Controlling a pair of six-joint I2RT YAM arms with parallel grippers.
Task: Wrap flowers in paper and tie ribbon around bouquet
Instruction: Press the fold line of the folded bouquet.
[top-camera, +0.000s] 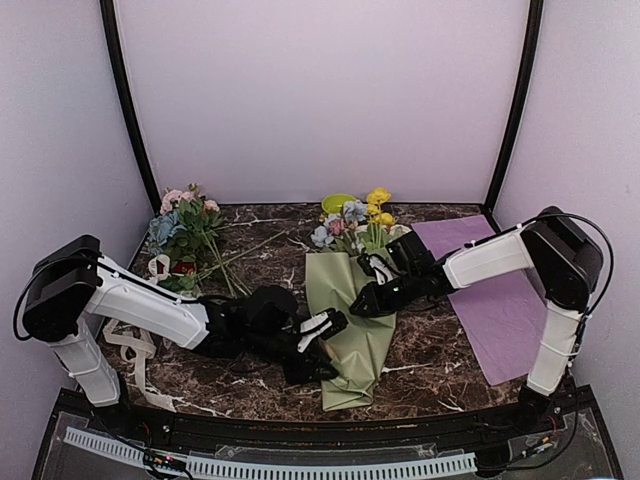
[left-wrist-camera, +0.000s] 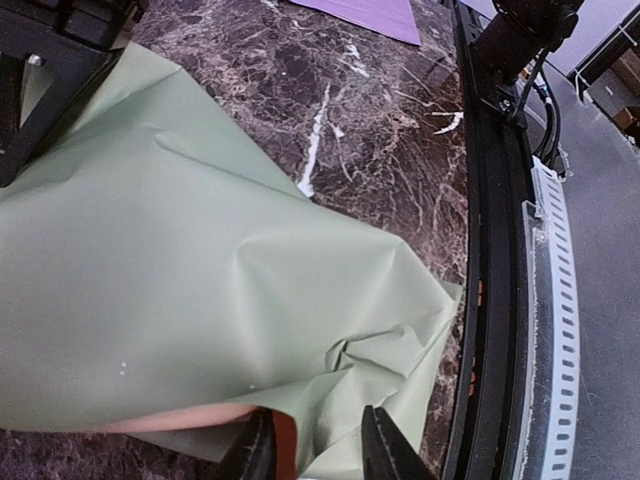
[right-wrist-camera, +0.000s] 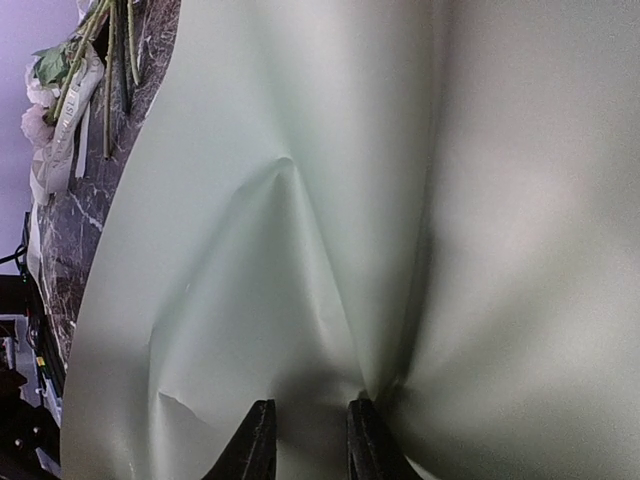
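While right hand clenched paper fold, left hand straddled near corner, grip uncertain; we judged clamp needed before tightening wrap.

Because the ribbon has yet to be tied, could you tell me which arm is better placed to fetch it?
Probably left: the ribbon lies by its base, whereas the right gripper sits beyond the bouquet, pinching its sage-green paper.
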